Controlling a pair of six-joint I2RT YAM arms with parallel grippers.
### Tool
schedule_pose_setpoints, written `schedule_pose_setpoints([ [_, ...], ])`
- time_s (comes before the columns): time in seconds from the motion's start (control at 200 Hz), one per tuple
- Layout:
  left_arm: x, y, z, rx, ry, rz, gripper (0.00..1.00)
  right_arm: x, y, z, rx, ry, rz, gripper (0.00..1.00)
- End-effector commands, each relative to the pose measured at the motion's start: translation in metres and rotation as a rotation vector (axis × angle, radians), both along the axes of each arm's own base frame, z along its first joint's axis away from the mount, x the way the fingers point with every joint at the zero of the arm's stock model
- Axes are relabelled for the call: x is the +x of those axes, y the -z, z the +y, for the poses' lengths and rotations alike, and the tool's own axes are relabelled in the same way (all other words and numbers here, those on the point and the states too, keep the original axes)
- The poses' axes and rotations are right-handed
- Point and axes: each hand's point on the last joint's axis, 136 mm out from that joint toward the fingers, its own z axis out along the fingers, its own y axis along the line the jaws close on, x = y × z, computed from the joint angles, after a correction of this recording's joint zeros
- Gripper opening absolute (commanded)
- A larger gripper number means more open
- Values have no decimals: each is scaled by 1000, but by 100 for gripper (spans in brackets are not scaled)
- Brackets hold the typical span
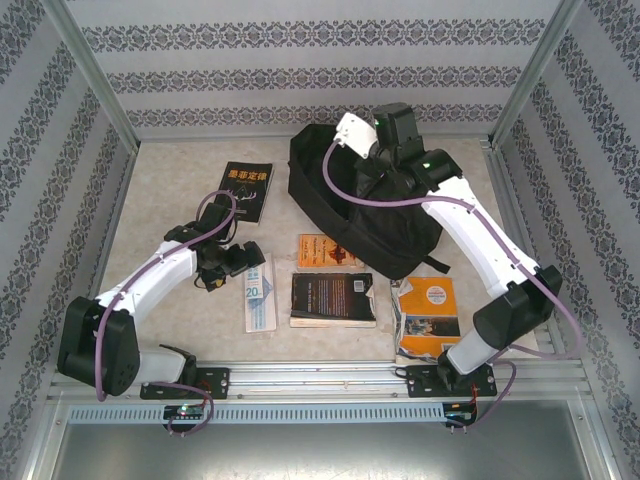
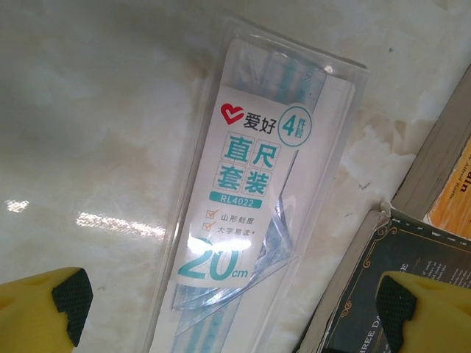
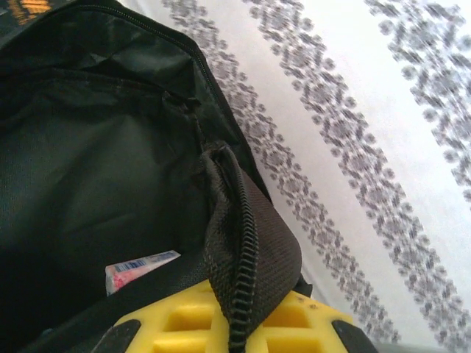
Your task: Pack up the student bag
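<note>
One limp, probably light student bag (image 1: 325, 190) slumps at the tabletop's (image 1: 170, 190) far right, likely best held by its stiffer zipper rim (image 3: 243, 272), where the right pincer (image 3: 235, 331) is clamped; the left pincer (image 2: 232, 298) gapes apart.

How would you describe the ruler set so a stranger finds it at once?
Start at the big black student bag at the far side of the table. Toward the near edge lies a dark book; the ruler set is just to its left. It is the only clear, long plastic packet, with teal print and a large 20.
</note>
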Motion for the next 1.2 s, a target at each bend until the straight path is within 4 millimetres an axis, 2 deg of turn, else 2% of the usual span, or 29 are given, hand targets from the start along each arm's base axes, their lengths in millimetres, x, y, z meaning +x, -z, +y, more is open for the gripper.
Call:
schedule_pose_setpoints([
  [0.0,-3,7,8,4,-15,15,100,-15,-27,40,-58,-258,-116,0],
  [0.12,-6,13,11,1,-22,22,100,-25,-1,54,-160,-334,-122,0],
  [0.235,-6,25,12,2,-33,47,100,-15,9,49,-145,-252,-114,0],
  [0.415,0,44,9,10,-29,127,98,-12,20,45,63,-99,-18,0],
  [0.535,3,51,-4,-42,-2,146,88,-20,42,42,300,-12,119,0],
  [0.635,3,58,-15,-86,15,144,84,-32,64,44,526,47,282,0],
  [0.684,2,61,-18,-92,20,146,83,-37,79,44,538,75,328,0],
  [0.769,-1,65,-18,-87,19,154,83,-39,104,36,463,144,371,0],
  [0.794,-1,65,-18,-84,20,155,83,-38,107,32,443,169,371,10],
  [0.849,-3,64,-15,-71,18,152,84,-35,101,23,427,215,346,40],
  [0.904,-4,61,-12,-57,17,143,84,-37,80,19,447,229,285,52],
  [0.964,-4,57,-10,-47,14,130,85,-43,48,17,490,223,195,66],
  [1.019,-4,53,-9,-44,12,118,86,-55,21,21,526,196,136,70],
  [1.084,-5,48,-6,-42,4,107,86,-72,2,26,547,172,117,70],
  [1.134,-7,44,-5,-41,-2,95,87,-89,0,32,557,158,150,70],
  [1.194,-10,40,-2,-42,-11,80,87,-110,11,43,564,129,239,68],
])
